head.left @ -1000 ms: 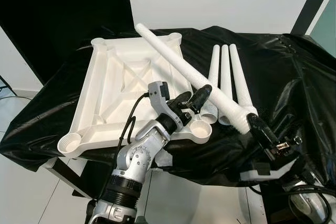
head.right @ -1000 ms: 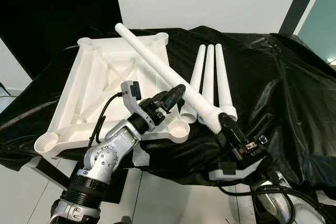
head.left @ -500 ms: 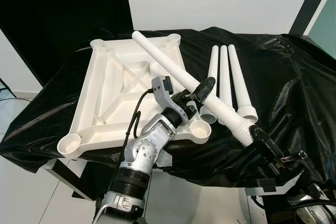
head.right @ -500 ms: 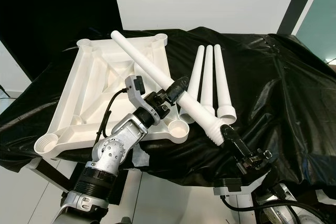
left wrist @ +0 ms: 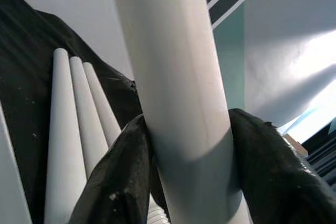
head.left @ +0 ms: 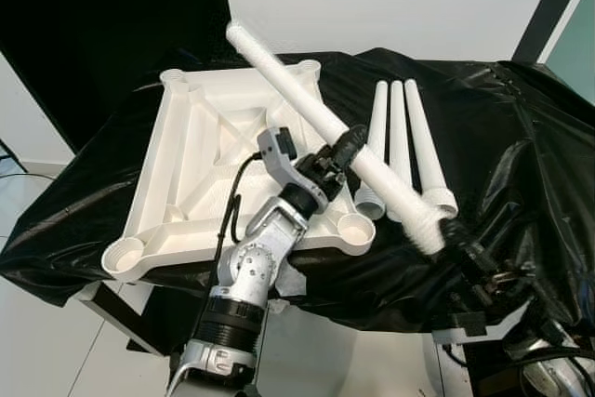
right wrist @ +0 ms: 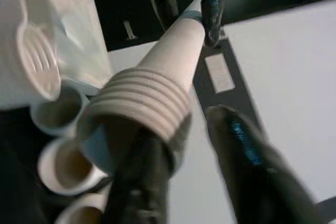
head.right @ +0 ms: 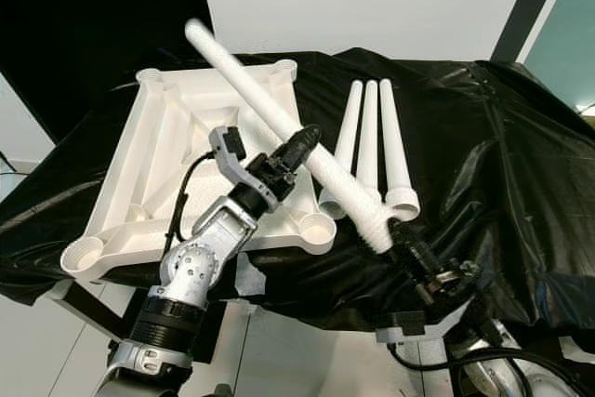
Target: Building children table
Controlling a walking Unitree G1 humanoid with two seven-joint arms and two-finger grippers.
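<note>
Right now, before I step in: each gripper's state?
Left gripper: shut on the long white plastic table leg.
Right gripper: at its threaded end, grip unclear.

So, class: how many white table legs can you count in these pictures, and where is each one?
4. One held leg slants above the tabletop, gripped by the left gripper and right gripper. Three loose legs lie side by side on the black cloth.

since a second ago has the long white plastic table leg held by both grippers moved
Yes. The long white plastic table leg has tipped up: its far tip now rises past the back edge of the upturned white tabletop, toward the wall.
</note>
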